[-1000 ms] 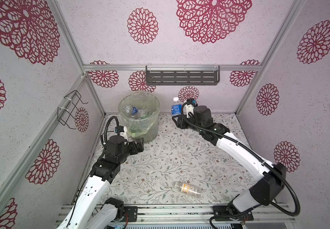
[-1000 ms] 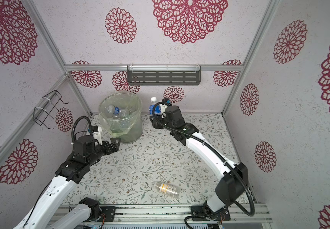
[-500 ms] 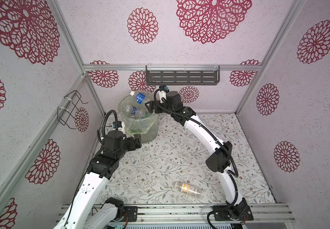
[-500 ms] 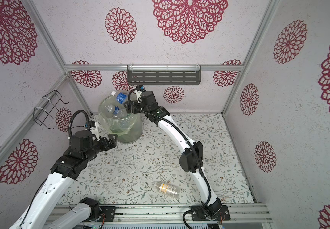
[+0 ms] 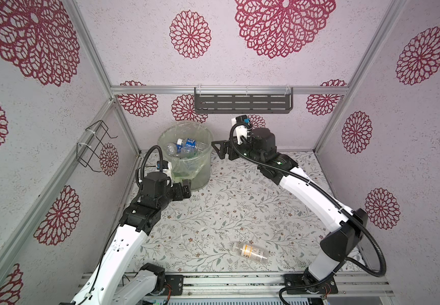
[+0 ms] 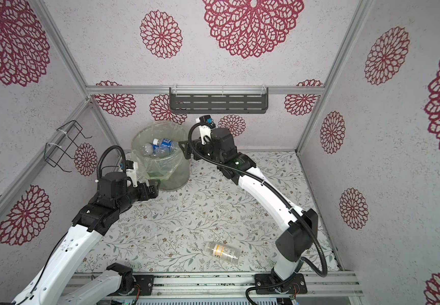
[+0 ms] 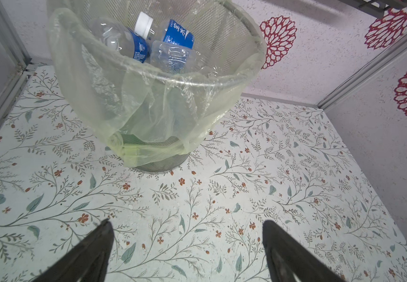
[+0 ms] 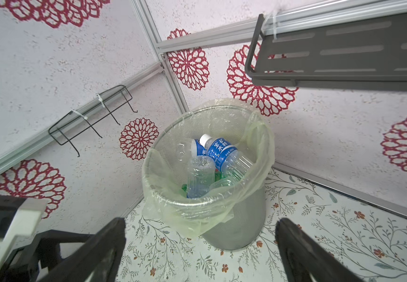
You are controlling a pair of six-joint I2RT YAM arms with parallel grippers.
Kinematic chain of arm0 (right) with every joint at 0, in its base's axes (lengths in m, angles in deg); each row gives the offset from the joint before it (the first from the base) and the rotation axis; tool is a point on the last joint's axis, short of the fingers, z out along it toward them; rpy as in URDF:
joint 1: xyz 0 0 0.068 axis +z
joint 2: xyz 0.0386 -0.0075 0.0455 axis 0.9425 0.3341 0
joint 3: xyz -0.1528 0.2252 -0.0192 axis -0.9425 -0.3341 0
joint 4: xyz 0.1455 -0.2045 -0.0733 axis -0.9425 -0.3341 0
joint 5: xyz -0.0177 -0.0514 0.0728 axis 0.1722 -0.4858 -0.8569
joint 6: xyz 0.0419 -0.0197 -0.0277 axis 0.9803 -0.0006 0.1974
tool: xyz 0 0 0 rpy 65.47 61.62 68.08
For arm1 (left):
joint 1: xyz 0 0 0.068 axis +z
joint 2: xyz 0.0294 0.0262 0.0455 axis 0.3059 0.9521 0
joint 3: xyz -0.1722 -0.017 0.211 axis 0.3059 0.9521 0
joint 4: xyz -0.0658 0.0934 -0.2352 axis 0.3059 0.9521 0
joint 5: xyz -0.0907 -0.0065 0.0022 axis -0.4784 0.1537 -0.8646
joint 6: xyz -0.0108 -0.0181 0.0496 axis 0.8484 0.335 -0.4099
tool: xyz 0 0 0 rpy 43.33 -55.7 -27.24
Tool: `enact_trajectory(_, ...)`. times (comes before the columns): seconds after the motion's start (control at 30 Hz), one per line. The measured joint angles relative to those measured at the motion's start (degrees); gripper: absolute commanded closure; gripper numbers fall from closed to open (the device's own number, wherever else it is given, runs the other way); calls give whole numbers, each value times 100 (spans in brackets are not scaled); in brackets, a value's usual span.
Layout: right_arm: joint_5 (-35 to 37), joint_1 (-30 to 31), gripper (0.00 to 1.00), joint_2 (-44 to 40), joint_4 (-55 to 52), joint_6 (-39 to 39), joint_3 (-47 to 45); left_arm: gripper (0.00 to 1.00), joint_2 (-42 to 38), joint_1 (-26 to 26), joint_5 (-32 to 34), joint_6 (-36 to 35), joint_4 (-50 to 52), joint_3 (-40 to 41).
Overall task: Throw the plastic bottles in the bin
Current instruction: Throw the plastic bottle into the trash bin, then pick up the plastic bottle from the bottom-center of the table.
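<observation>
**A:** What is the bin [image 5: 203, 173] looking like?

**B:** It is standing in the far left corner of the table [image 5: 240, 206], round and slightly tapered. Its grey wall is showing a fine mesh. A thin, crinkled, pale green plastic bag [image 7: 148, 114] is lining it and folding over the rim.

**A:** And the bottles?

**B:** They are lying heaped inside, near the top. I am counting three clearly. There is a capped bottle [image 8: 223, 152] with a white cap and a glossy blue label. A second blue-labelled bottle [image 7: 136, 47] is lying beside it, along with a bare bottle [image 8: 198, 175], clear and ribbed. Something green is showing beneath, and I cannot tell how many more are lying under there.

**A:** Is anything lying outside?

**B:** One clear bottle [image 5: 250, 253] with a white and yellow label is lying on its side near the table's front edge. It is well apart from the bin.

**A:** What are the hands doing?

**B:** There are two. The left gripper [image 7: 185, 222] is hovering near the bin's base, its dark fingers spread wide and holding nothing. The right gripper [image 8: 201, 221] is hanging just beside the rim, equally wide apart and empty.

**A:** Is anything else showing?

**B:** One dark slotted shelf [image 5: 242, 104] and one wire rack [image 5: 94, 145] are hanging on the textured walls.
</observation>
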Motion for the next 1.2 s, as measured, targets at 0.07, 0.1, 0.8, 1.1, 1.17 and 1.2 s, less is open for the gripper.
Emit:
enact_trajectory(0.07, 9, -79, 1, -216, 118, 9, -461, 3, 46, 0, -136, -33, -11, -13)
enact_trajectory(0.1, 13, -140, 1, -319, 170, 20, -730, 3, 90, 0, -205, -48, -11, -31)
enact_trajectory(0.8, -11, -1045, 1, -1381, 621, 669, -3370, 3, 1126, -874, -645, -501, 208, -542)
enact_trajectory(1.1, 37, -1169, 1, -1674, 691, 822, -3960, 3, 1904, -1851, -363, -837, 352, -863)
enact_trajectory(1.17, 50, -1211, 1, -1746, 693, 857, -4070, 3, 2020, -2017, -328, -894, 352, -863)
enact_trajectory(1.2, 55, -1231, 1, -1786, 693, 859, -4120, 3, 2072, -2094, -321, -920, 352, -863)
